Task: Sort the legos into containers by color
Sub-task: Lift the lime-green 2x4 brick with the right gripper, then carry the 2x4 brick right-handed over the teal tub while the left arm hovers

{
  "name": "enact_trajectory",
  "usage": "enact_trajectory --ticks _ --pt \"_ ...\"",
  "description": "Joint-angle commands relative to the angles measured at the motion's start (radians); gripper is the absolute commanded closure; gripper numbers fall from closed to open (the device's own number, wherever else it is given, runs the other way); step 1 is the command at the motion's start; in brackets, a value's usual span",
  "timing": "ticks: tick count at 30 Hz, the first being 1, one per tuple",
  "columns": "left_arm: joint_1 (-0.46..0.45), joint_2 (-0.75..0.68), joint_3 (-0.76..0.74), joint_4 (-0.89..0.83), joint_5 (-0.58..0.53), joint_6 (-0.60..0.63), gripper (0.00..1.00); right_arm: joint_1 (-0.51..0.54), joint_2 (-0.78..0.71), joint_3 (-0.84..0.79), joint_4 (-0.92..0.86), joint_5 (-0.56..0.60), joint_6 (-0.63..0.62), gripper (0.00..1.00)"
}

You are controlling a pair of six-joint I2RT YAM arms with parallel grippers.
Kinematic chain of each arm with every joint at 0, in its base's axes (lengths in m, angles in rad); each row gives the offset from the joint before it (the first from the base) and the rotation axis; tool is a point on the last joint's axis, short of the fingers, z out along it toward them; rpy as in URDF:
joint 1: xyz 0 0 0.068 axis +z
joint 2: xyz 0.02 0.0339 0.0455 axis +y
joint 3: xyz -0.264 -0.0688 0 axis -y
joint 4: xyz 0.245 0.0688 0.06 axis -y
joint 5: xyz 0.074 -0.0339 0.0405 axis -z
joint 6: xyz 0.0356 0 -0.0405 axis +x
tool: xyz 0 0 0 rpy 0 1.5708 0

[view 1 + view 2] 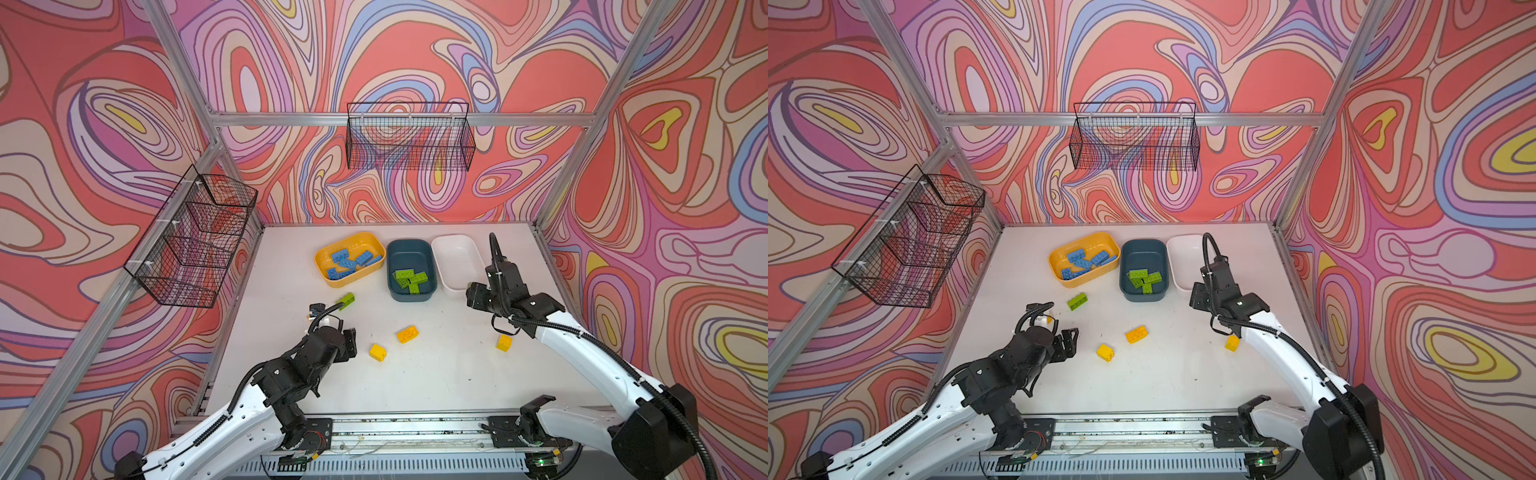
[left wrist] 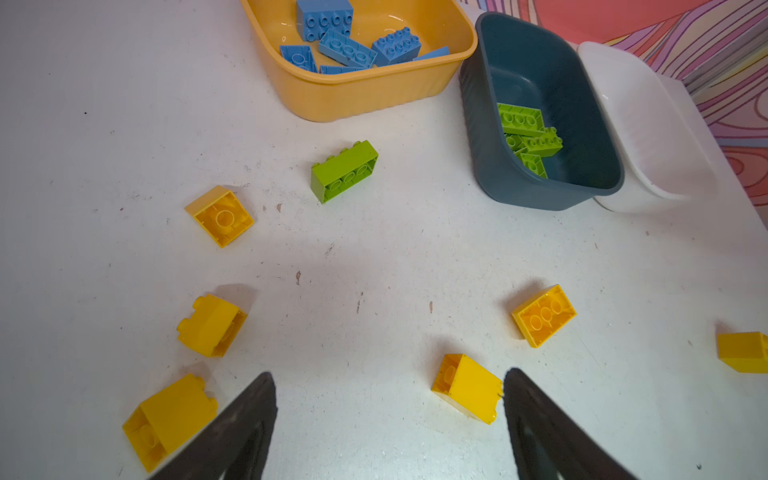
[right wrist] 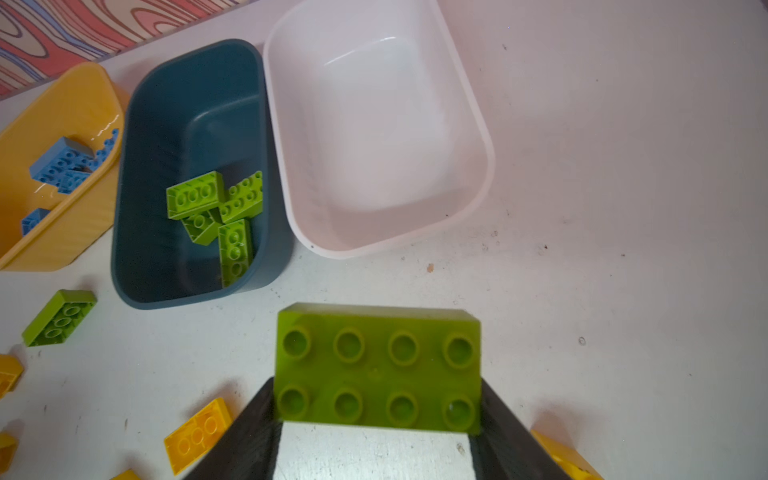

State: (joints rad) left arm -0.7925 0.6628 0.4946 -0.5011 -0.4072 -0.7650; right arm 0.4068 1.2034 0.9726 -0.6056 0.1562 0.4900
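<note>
Right hand (image 3: 377, 382): clamped on a lime green brick (image 3: 378, 370) across its short ends, studs facing the wrist camera. In both top views it hangs by the near end of the white tub (image 1: 455, 257), toward the desk's (image 1: 436, 374) right edge.

Left hand (image 2: 388, 374): fingers well apart, nothing between them. It sits over the desk's left-middle area. One yellow brick lies just beside a fingertip (image 2: 513, 376); can't tell if they touch.

Tubs are in a row near the far edge, left to right:
- yellow tub (image 1: 357, 243), holding blue bricks (image 1: 347, 262)
- teal tub (image 1: 409, 253), holding green bricks (image 1: 410, 280) piled at its near end
- white tub, just beside the teal one

On the desk:
- loose green brick (image 1: 345, 300) on its side, just in front of the yellow tub, left of the teal tub's near end
- yellow bricks (image 2: 543, 314): six in the left wrist view, scattered across the middle. The top views show three in the clear: two near the centre and one toward the right edge beside the right arm. The rest are mostly hidden by the left arm.
</note>
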Motion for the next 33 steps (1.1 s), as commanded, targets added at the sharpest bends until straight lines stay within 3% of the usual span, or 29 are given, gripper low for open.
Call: enact_trajectory --ticks 1,22,29,33 --pt "0.0 0.012 -0.033 0.026 -0.045 -0.022 0.15 0.033 0.062 0.086 -0.045 -0.025 -0.045 0.45" --pt "0.005 0.079 -0.145 0.13 -0.042 -0.025 0.14 0.133 0.707 0.616 0.005 -0.107 -0.1 0.45" --pt "0.012 0.09 -0.177 0.16 -0.012 -0.056 0.14 0.162 0.811 0.705 -0.008 -0.098 -0.097 0.4" --pt "0.013 0.09 -0.179 0.161 -0.007 -0.059 0.14 0.162 0.806 0.705 0.002 -0.094 -0.096 0.32"
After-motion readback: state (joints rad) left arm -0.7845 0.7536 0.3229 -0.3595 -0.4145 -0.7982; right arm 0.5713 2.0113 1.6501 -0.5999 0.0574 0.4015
